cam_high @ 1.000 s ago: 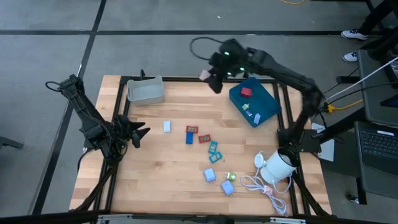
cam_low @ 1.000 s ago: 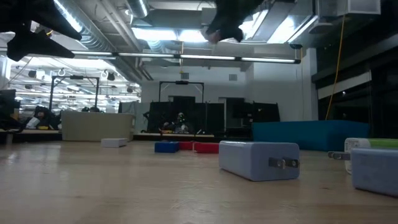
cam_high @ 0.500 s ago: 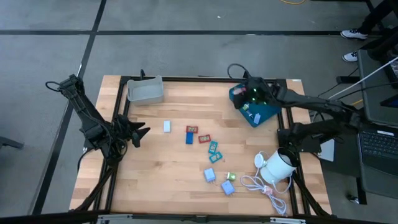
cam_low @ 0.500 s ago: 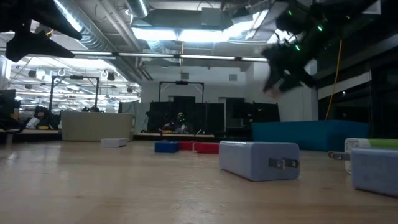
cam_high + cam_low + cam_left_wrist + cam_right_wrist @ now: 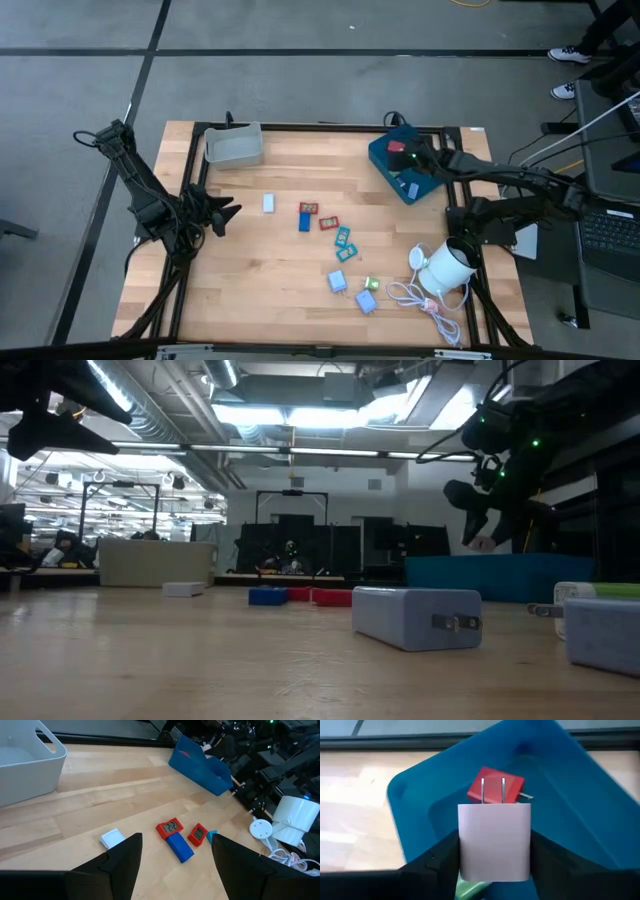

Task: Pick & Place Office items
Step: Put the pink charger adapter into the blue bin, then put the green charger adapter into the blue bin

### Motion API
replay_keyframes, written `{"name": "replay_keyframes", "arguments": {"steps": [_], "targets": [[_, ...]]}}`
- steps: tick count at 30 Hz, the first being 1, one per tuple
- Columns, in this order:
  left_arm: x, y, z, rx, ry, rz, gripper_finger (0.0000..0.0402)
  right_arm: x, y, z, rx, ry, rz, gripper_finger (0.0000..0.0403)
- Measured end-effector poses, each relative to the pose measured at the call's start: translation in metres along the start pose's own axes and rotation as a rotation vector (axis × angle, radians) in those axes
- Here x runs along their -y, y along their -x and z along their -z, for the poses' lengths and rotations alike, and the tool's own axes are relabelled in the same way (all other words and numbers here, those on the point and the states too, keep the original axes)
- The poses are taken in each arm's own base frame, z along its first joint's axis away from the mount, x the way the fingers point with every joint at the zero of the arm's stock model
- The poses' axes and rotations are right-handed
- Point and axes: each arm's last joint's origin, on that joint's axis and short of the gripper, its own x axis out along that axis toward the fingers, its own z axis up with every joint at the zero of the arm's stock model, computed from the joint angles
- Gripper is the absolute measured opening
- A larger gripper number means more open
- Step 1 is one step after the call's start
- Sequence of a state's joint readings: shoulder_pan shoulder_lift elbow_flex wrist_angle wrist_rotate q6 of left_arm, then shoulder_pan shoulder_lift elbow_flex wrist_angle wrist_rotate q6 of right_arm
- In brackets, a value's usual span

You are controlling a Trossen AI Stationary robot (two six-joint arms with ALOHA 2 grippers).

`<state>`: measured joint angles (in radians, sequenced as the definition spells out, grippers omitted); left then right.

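Wooden counter [image 5: 290, 180], right claw [image 5: 494, 865] over the blue tray [image 5: 580, 815] clamping a pale pink plug [image 5: 494, 842], red plug [image 5: 496, 785] lying inside, two red clocks [image 5: 171, 826] reading unclear digits, left claw [image 5: 175, 865] spread wide, holding nothing.

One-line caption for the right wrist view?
Right gripper holds a pale plug adapter over the blue tray, above a red adapter inside.

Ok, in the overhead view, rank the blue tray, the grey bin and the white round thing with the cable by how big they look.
1. Blue tray, though the right arm covers part of it.
2. Grey bin.
3. White round thing, its coiled cable not counted.
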<state>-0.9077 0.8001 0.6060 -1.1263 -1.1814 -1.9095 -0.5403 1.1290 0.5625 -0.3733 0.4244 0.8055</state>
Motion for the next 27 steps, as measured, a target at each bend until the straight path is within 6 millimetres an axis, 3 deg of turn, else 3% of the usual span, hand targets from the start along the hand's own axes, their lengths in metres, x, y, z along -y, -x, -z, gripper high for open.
{"name": "replay_keyframes", "arguments": {"steps": [6,9,14,18,23,27], "targets": [[0.000,0.000,0.000,-0.003,0.005,-0.001,0.0235,0.005,-0.003,-0.005,-0.016,-0.029,0.005,0.0337],[0.000,0.000,0.000,-0.003,0.007,-0.001,0.0235,0.007,-0.004,-0.006,-0.023,-0.038,0.002,0.0360],[0.000,0.000,0.000,-0.003,0.007,-0.002,0.0235,0.001,-0.004,-0.010,-0.012,-0.066,-0.082,0.0334],[0.000,-0.001,0.000,0.001,0.010,-0.009,0.0235,-0.022,0.004,-0.024,0.026,-0.062,-0.432,0.0298],[-0.001,-0.003,-0.002,0.015,0.006,-0.029,0.0235,-0.058,0.037,-0.036,-0.041,0.082,-0.762,0.0255],[-0.001,-0.005,-0.003,0.026,0.008,-0.046,0.0235,-0.083,0.064,-0.021,-0.192,0.228,-0.771,0.0218]]}}
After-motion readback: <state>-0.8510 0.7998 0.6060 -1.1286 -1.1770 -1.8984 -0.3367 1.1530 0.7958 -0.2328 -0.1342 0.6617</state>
